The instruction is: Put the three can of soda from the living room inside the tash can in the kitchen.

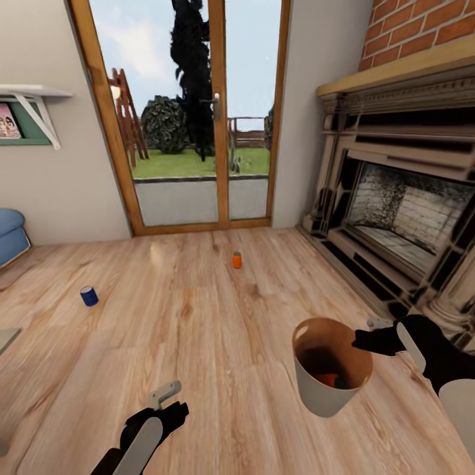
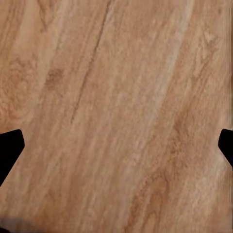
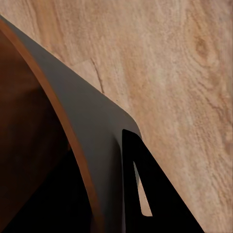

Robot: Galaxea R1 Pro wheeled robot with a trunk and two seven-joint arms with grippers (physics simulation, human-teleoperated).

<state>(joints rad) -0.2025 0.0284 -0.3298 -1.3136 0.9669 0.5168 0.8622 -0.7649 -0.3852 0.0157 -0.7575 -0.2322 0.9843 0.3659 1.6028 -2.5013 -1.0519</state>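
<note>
The trash can (image 1: 326, 396) hangs tilted above the wood floor at the lower right, pale grey outside and glossy brown inside. My right gripper (image 1: 367, 340) is shut on its rim; in the right wrist view one dark finger (image 3: 145, 194) lies against the bin's outer wall (image 3: 92, 126). An orange soda can (image 1: 328, 379) lies at the bottom of the bin. A second orange can (image 1: 236, 260) stands on the floor near the glass door. The blue can (image 1: 89, 295) stands on the floor to the left. My left gripper (image 1: 166, 401) hovers low over bare floor, open and holding nothing (image 2: 116, 145).
A brick fireplace (image 1: 402, 218) with a stepped hearth runs along the right side. A wood-framed glass door (image 1: 191, 112) closes the far wall. The light blue sofa's end (image 1: 10, 234) and a grey table corner (image 1: 6, 338) show at the left edge.
</note>
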